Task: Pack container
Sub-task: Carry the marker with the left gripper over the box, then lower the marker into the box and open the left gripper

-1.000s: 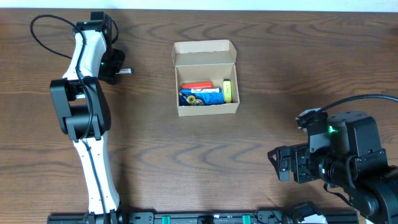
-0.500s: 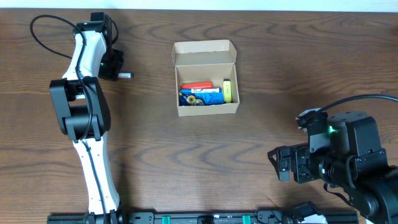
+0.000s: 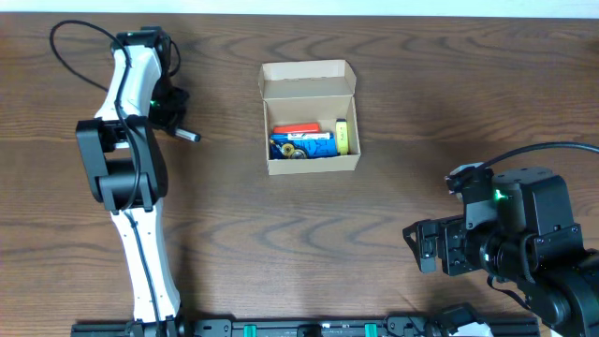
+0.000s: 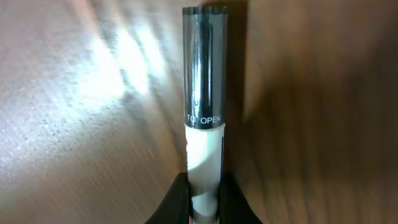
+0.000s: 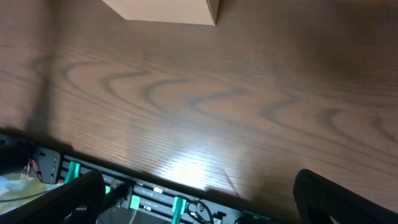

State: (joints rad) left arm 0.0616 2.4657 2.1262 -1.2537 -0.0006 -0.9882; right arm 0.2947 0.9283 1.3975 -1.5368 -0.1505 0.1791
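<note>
The container [image 3: 309, 140], a small tan cardboard box, stands open at the table's middle back with its flap lid [image 3: 307, 79] raised; red, blue and yellow items lie inside. A marker [image 4: 204, 74] with a white barrel and a dark cap sticks out between the black fingers [image 4: 177, 200] of my left gripper [image 4: 204, 190], which is shut on its barrel. From overhead, the left gripper [image 3: 172, 120] is left of the container, with the marker's cap [image 3: 190, 137] pointing right. My right gripper [image 3: 423, 246] stands wide open at the front right, holding nothing. One container corner [image 5: 168, 9] shows in the right wrist view.
A black cable [image 3: 70, 37] loops at the back left behind the left arm. A rail with green clips [image 5: 134, 198] runs along the table's front edge under the right gripper. Bare wood lies between the container and both grippers.
The left gripper has shut on the marker. Gripper and marker have shifted a little toward the front of the table, and the marker now slants. The right arm has not moved.
</note>
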